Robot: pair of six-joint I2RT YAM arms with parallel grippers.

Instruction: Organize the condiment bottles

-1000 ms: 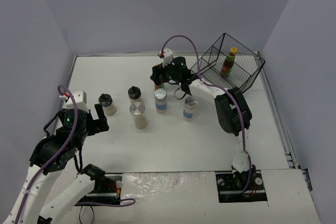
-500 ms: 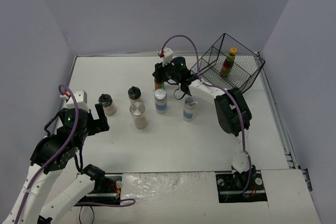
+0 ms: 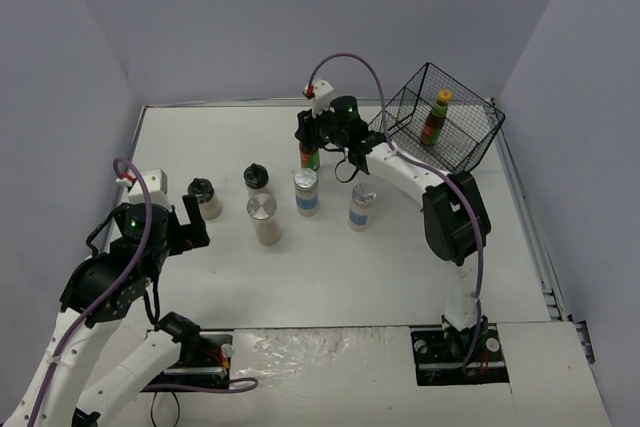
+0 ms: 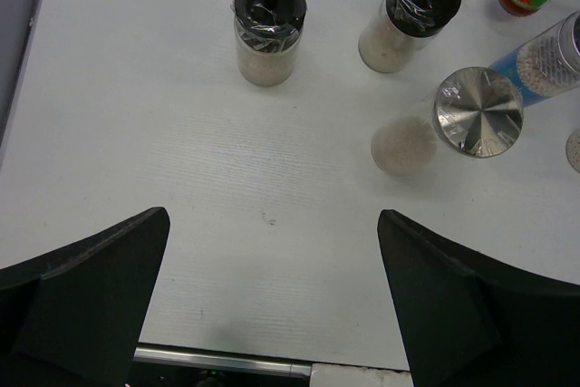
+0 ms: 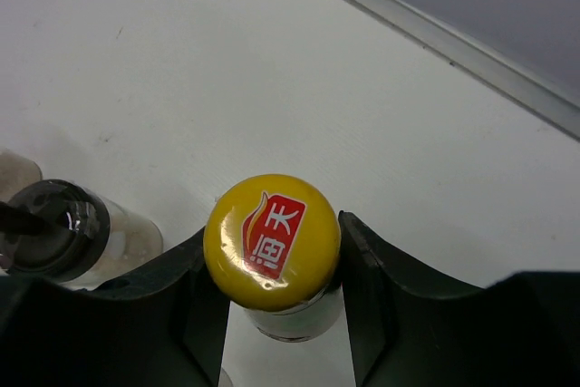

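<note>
The right pincer [image 5: 272, 256] is clamped on a sauce bottle [image 5: 272, 240], one black finger pressed to each side just under its yellow cap. The bottle hangs upright in the grip at the far middle of the counter [image 3: 330, 267]. Whether its base touches the surface I cannot tell.

The right arm [image 3: 445, 212] rises from its base at the near right edge, then bends left and away so that the wrist looks straight down on the cap. The left arm [image 3: 105, 282] sits folded low at the near left. The left pincer [image 4: 272, 305] has its jaws wide apart with nothing between them, and it faces two black-capped shakers [image 4: 268, 29].

Just near of the held bottle, three silver-lidded jars [image 3: 263, 219] stand spaced apart, with the shakers to their left. A pale strip edges the counter just beyond the bottle. A tilted wire basket [image 3: 470, 147] fills the far right corner and holds a second sauce bottle [image 3: 435, 119]. Between the jars and the arm bases lies a broad stretch of open white counter.

The yellow cap carries a red emblem with the white characters 海天. Two jars wear a blue band. The bottle's red label has white lettering too small to read.
</note>
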